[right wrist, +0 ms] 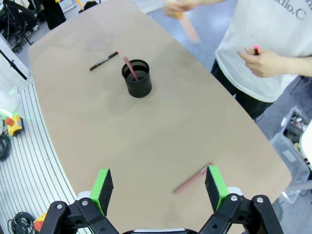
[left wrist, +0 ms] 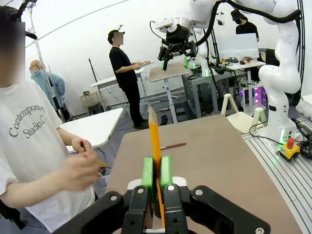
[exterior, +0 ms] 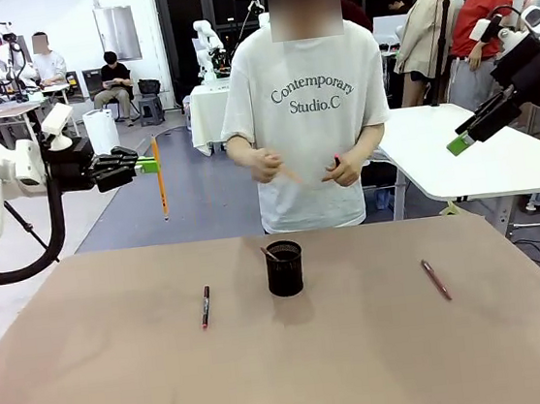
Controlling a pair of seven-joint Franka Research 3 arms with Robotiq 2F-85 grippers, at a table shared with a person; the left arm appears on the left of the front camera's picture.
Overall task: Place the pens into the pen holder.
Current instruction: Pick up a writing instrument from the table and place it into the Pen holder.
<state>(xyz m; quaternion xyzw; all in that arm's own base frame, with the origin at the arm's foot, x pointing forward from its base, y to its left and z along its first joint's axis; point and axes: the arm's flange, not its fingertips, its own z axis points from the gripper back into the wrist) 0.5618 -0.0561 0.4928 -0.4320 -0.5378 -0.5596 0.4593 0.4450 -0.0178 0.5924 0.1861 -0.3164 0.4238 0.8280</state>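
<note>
Left fingers (left wrist: 148,171) are clenching an orange-yellow pencil (left wrist: 155,139), holding it upright in the air, well above and to the left of the pen holder (exterior: 284,268). Right fingers (right wrist: 103,184) are hanging spread and released, grasping nothing, high above a dark red pen (right wrist: 191,179) lying flat on the right of the desk (exterior: 367,366). The black mesh cup is standing mid-desk with a thin reddish pen (exterior: 270,254) leaning inside, a red-and-black pen (exterior: 205,307) is lying to its left, and the person's hands (exterior: 344,167) are holding more pens beyond the far edge.
</note>
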